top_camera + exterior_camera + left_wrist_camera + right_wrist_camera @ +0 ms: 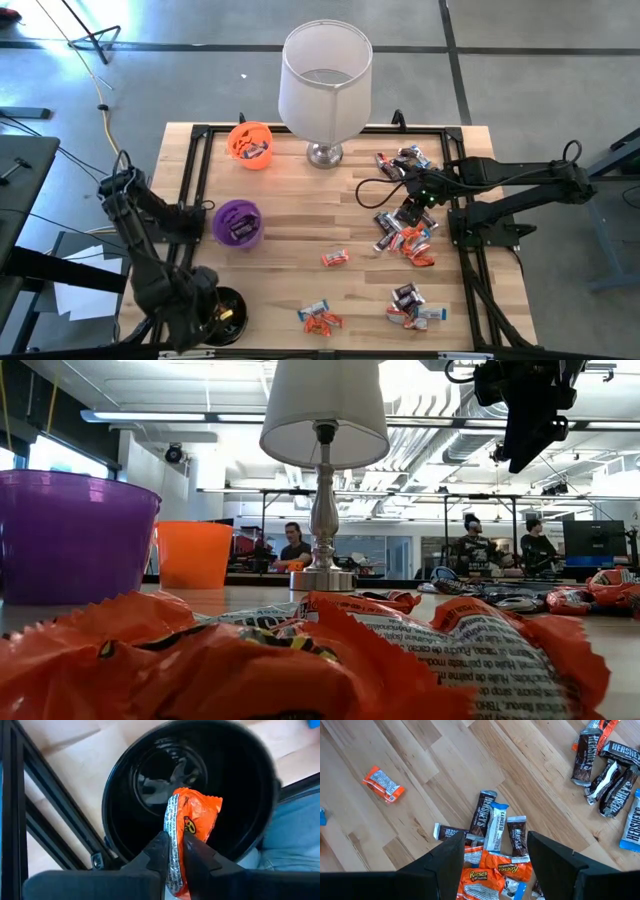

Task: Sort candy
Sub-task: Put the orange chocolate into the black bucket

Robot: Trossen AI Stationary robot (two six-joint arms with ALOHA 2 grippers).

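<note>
**Orange sweet held over the black cup**

At the near left corner of the worktop [290, 225] our left gripper [175, 851] hangs right above the black cup [150, 780], its jaws pinching an orange candy [192, 817] by the crimped end. We judge it is held there because this cup takes the orange sort; the glossy cup looks empty inside, and the foil hangs crinkled and soft.

Nearby on the pale wood lie loose clusters of candy [318, 318], orange, dark brown and silver-blue, all shiny and flat.

Farther on, the purple cup [238, 222] already has sweets in it, as does the orange cup [250, 144] near the far edge.

On the right, our right gripper [492, 852] hovers with jaws partly open over a heap of wrappers [492, 827], likely picking the next piece.

At the far edge stands a lamp [325, 85], white cloth shade on a bright metal stem.
</note>
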